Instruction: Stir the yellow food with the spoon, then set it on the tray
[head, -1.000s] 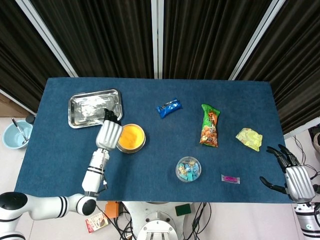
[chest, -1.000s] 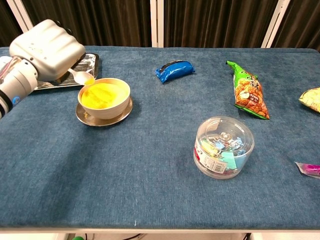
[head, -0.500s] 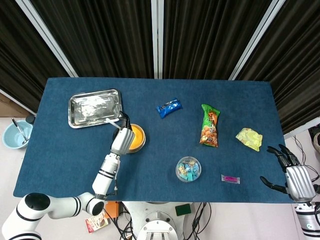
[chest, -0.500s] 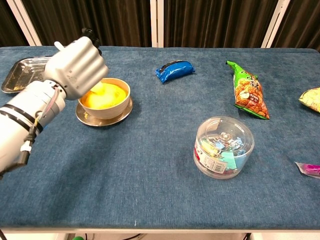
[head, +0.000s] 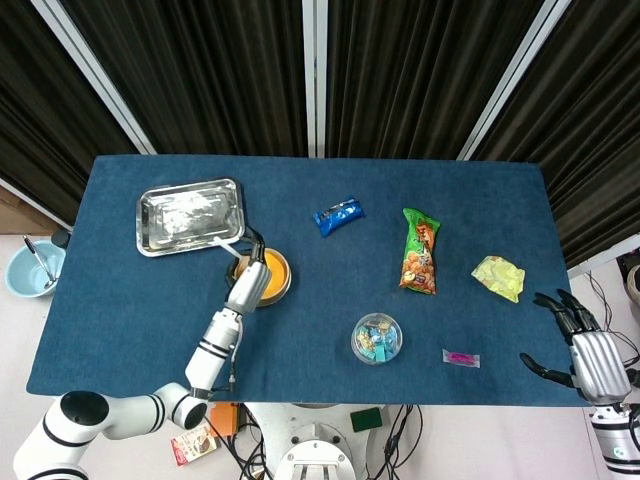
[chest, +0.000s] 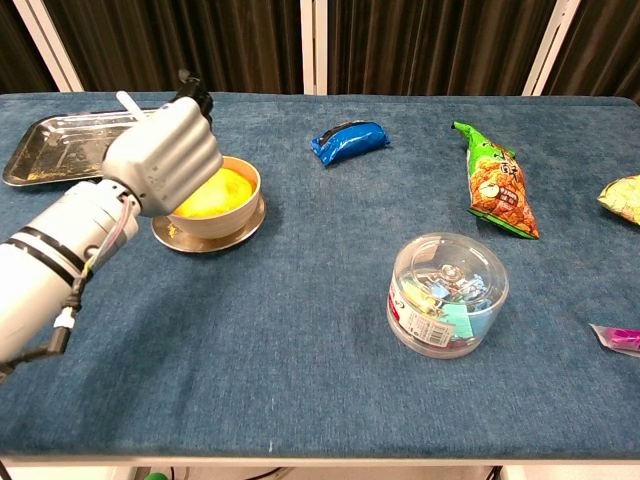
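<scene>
Chest view shows the left hand (chest: 165, 155) closed around the spoon (chest: 129, 102), whose white handle pokes up behind the knuckles, bowl end hidden down in the yellow food (chest: 222, 192). The bowl (chest: 238, 212) sits on a saucer just right of the steel tray (chest: 40, 150). The spoon looks light, stiff and likely slick; a mid-handle grip suits it. The right hand (head: 590, 355) hangs open and empty off the table's right edge.

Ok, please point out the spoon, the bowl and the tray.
spoon (chest: 128, 102), chest view, on the white handle end.
bowl (chest: 232, 196), chest view, on the near right rim.
tray (head: 189, 216), head view, on its flat bottom.
</scene>
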